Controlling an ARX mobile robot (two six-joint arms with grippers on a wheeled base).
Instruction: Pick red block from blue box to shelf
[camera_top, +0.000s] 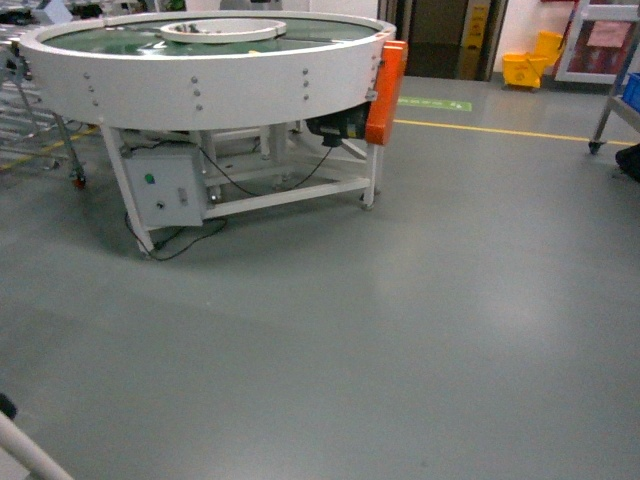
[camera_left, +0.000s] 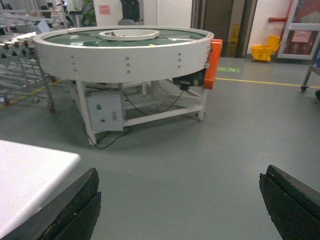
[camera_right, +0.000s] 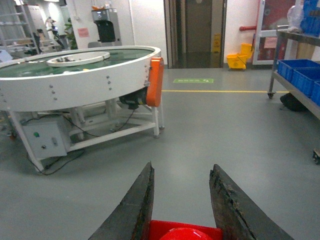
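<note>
Nearest, red block (camera_right: 184, 231) pinched between the dark fingers of the right gripper (camera_right: 182, 210), held above bare grey floor (camera_top: 420, 330). Left gripper (camera_left: 180, 205) spread wide, holding nothing, beside a white surface corner (camera_left: 30, 170). Farther off, round white conveyor table (camera_top: 210, 75); beyond, yellow mop bucket (camera_top: 532, 62).

Open grey floor (camera_top: 420, 330) ahead; round conveyor table (camera_top: 210, 70) blocks the left.

Glossy red plastic block (camera_right: 184, 231); rough, worn black pincer pads (camera_right: 131, 210); smooth, faintly shiny grey floor (camera_top: 420, 330).
</note>
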